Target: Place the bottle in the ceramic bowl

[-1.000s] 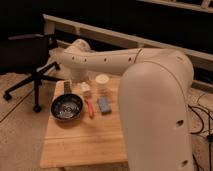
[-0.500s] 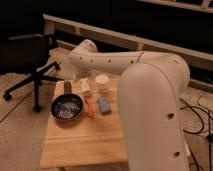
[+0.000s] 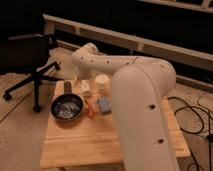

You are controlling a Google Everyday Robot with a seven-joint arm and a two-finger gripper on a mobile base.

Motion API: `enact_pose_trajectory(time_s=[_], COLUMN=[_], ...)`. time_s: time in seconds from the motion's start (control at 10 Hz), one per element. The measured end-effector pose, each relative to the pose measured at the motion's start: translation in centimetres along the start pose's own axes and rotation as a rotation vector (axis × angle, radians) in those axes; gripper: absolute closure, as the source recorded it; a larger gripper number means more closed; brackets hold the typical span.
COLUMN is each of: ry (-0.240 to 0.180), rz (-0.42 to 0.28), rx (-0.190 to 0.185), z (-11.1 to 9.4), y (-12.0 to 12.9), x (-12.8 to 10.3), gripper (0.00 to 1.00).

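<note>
The ceramic bowl point(image 3: 67, 107), dark with a speckled blue-white inside, sits at the left of the wooden table point(image 3: 100, 142). The small whitish bottle point(image 3: 86, 88) stands on the table just behind and to the right of the bowl, next to the white cup point(image 3: 102, 82). My white arm point(image 3: 107, 64) reaches left across the back of the table and bends down. My gripper point(image 3: 69, 87) shows just above the bottle. Whether it touches the bottle is unclear.
A blue block point(image 3: 104, 105) and an orange-red item point(image 3: 90, 108) lie right of the bowl. A black office chair point(image 3: 30, 65) stands left of the table. Cables point(image 3: 192, 117) lie on the floor at right. My large white arm segment point(image 3: 145, 115) covers the table's right side.
The arm's bend near the table's back has shifted slightly to the right. The bowl, bottle, cup and block stand where they were.
</note>
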Motion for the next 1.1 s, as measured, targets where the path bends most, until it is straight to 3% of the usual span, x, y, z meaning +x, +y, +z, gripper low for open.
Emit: enact_pose_trajectory(time_s=[0.3,0.7,1.1], ry=[0.053,0.126,0.196], rz=[0.003,0.016,-0.002], rx=[-0.023,0.004,-0.018], z=[2.2,4.7,8.0], y=[0.0,-1.8,-1.2], x=[-0.1,-0.3,-0.9], gripper=[0.35,0.35,0.35])
